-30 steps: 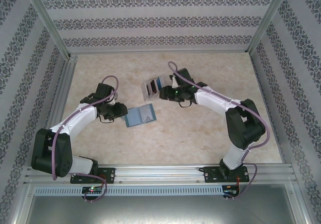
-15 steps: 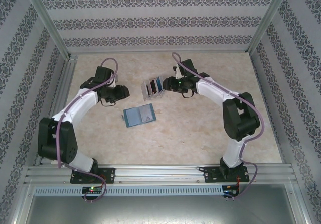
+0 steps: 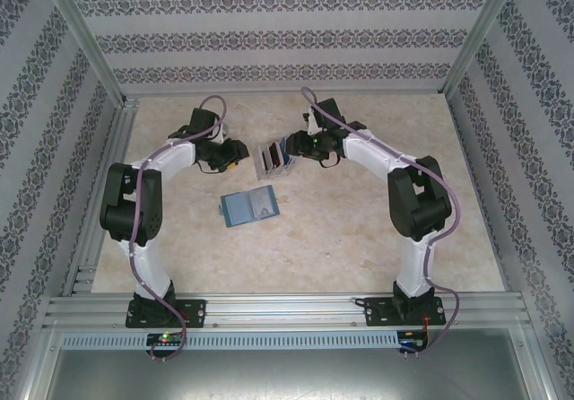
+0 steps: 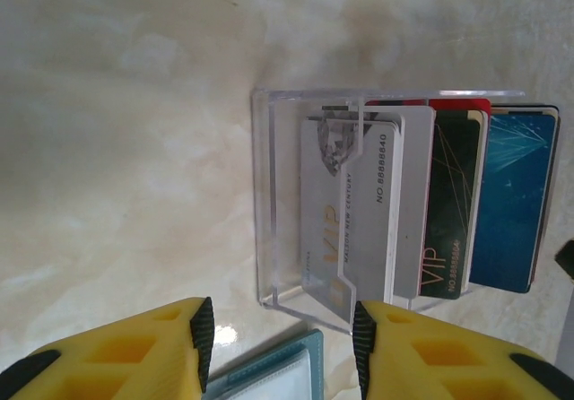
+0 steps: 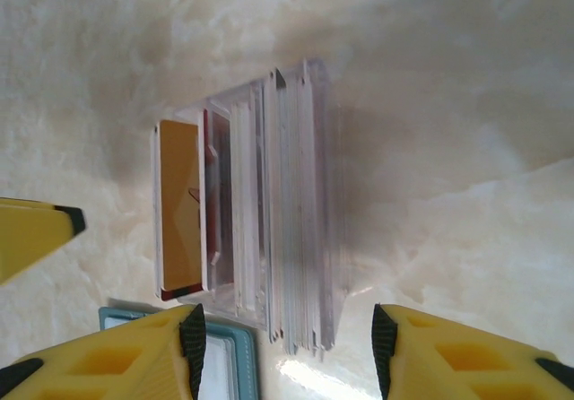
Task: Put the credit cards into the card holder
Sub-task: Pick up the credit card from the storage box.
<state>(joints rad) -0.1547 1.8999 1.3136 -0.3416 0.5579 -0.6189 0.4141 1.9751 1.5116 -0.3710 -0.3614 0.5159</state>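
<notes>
The surface point(image 3: 359, 230) is pale marbled stone, its near edge cut off by the metal rail in the top view. Two arms reach towards the upper middle of that frame, the left arm point(image 3: 134, 194) and the right arm point(image 3: 404, 185).

One clear box point(image 3: 275, 156) stands between their tips. The credit cards point(image 3: 272, 155) stand upright inside it; from above they are only dark and blue slivers, too small to count. In the left wrist view the box point(image 4: 265, 194) sits centre right. Three card faces can be told apart: a whitish VIP card point(image 4: 354, 212), a black card point(image 4: 453, 203) and a blue card point(image 4: 511, 203), which the right edge of the frame nearly cuts. A red edge point(image 4: 457, 104) shows above the black one, the rest of it hidden. In the right wrist view the box point(image 5: 305, 194) is seen edge-on, with a tan card point(image 5: 179, 207) at the left. The layers behind it blur together, so the full count cannot be told.

One card holder point(image 3: 249, 206) lies flat in the centre of the top view, below the box and apart from both arms. Only a teal corner point(image 4: 278, 373) point(image 5: 220, 360) shows at the bottom of each wrist view.

The left claw point(image 4: 282, 333) and the right claw point(image 5: 288, 333) are both part open, gripping nothing.
</notes>
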